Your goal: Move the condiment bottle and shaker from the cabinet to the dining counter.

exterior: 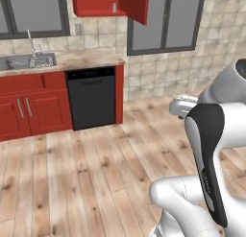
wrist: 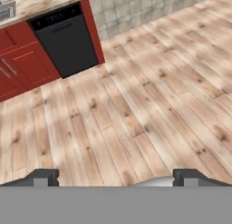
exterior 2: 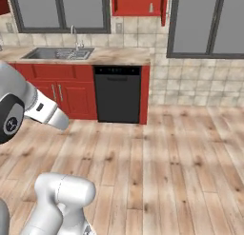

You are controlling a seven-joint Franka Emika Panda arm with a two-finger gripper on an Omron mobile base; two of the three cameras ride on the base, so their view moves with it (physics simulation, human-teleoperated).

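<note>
cabinet (exterior: pixel 98 3) top cut off, door ajar, contents partly visible, end effector (wrist: pixel 115 177) open

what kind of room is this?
A rendered home kitchen, judging by the steel sink set in a marble worktop, the black dishwasher and the red wall cabinet with its door open.

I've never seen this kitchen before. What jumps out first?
The black dishwasher set among red base cabinets under the marble worktop. High on the wall, a red cabinet hangs with its door open. The open gripper hangs over bare wooden floor.
</note>
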